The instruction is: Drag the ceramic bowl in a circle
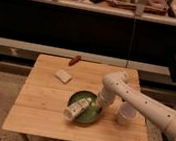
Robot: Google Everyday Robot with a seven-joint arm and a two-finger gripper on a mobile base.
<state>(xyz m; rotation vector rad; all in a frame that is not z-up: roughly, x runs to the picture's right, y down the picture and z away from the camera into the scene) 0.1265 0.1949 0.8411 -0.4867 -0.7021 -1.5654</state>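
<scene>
— Ceramic bowl (89,117): where is it sitting in the camera view?

— It is sitting on the wooden worktop (34,111), in the front middle part, a little in from the near edge. It is green and is standing upright.

— And the gripper (73,112)?

— The white arm (142,102) is coming in from the right, bending down at the bowl's far right rim. From there the gripper is pointing almost straight down, and its tip is at the bowl's right rim. So the bowl is lying mostly to the left of it.

— Are the jaws gripping?

— I cannot tell whether it is gripping or loose.

— Which way is the bowl pointing?

— Its mouth is facing straight up. It is round, so no long axis is showing.

— Anything else lying about?

— A white cylinder (126,113) is standing just right of the bowl, partly behind the arm. A pale flat packet (64,75) is lying well back and to the left. A reddish brown object (74,60) is resting near the far edge.
</scene>
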